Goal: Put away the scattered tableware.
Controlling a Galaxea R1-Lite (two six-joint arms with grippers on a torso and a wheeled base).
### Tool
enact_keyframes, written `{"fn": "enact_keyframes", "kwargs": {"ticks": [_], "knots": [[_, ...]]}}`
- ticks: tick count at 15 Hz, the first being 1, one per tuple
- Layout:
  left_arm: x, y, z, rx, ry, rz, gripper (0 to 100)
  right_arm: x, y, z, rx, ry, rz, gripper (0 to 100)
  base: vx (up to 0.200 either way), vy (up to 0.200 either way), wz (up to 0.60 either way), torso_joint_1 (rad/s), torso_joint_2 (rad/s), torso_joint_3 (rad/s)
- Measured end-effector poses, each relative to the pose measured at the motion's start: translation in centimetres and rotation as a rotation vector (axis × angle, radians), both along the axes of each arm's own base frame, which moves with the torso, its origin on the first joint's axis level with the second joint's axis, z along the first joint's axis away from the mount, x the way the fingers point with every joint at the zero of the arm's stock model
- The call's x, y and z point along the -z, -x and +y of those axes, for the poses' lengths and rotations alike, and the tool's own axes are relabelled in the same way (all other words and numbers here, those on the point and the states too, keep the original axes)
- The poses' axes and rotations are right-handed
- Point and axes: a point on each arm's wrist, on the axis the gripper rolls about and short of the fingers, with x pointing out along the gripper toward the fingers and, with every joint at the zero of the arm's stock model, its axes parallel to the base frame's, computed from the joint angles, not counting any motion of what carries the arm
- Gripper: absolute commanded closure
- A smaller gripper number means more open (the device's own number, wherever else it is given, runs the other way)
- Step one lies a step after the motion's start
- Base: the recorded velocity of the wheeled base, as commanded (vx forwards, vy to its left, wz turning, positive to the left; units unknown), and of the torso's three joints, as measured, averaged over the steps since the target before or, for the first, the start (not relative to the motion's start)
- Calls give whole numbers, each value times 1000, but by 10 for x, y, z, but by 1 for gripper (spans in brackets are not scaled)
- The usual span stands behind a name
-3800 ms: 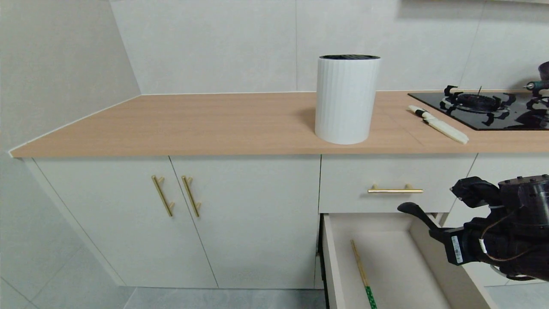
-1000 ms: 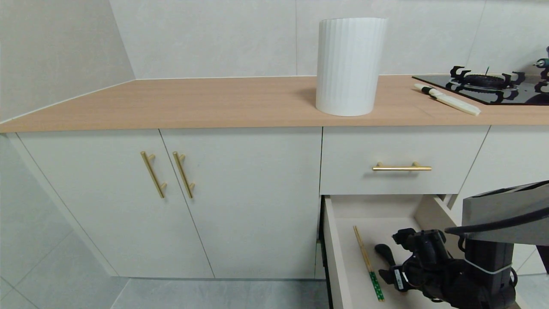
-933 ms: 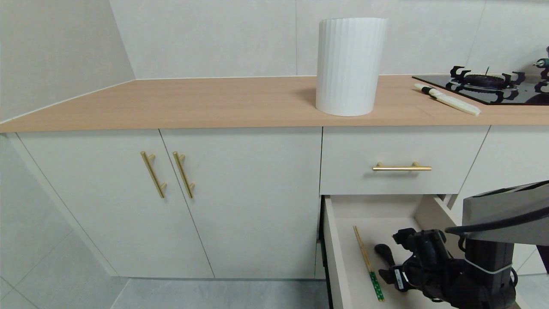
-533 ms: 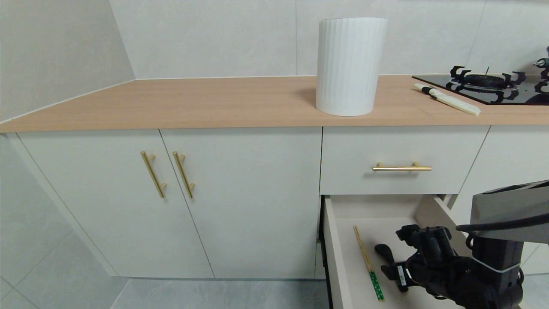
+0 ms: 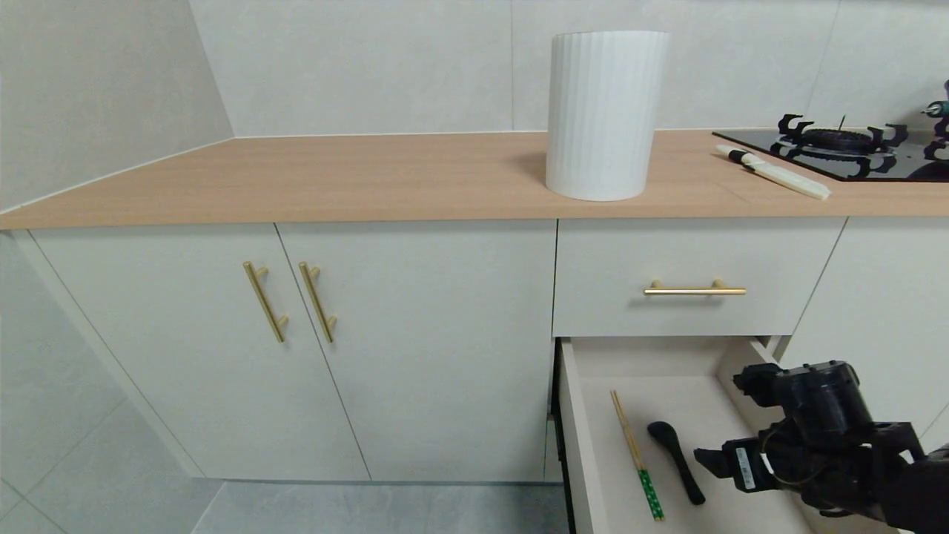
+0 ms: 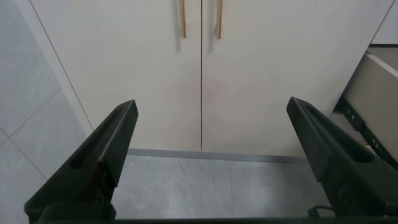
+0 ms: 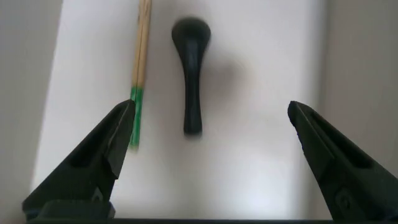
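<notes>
- Right hand (image 5: 730, 421) over the open drawer (image 5: 574, 430), spread wide, empty; black spoon (image 5: 676, 461) and chopsticks (image 5: 632, 450) lie inside.
- Left hand (image 6: 211, 162) spread wide, empty, facing cabinet doors (image 6: 249, 74).

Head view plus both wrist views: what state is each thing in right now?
Lower drawer, open.
Upper drawer, shut.
Cabinet doors, shut.
Black spoon, lying free in the lower drawer.
Chopsticks, lying beside the spoon, apart.
Right gripper, open above the spoon.
Left gripper, open, empty.
White knife, lying on the counter.
White canister, upright.
</notes>
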Motion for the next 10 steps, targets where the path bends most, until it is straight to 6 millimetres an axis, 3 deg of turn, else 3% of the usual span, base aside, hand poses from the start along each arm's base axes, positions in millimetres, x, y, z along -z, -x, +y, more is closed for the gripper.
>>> {"fn": "enact_keyframes", "kwargs": {"ticks": [5,7,10], "knots": [[0,0,0,0,-1,0,0,-47,55,-10,-30,10,72,0,0,0,0,0,0,0],[0,0,0,0,0,0,0,-65,74,-10,-68,25,115,0,-200,0,0,2,-2,0],[0,0,0,0,0,0,0,-84,85,-7,-110,8,66,0,-200,0,0,2,4,5]]}}
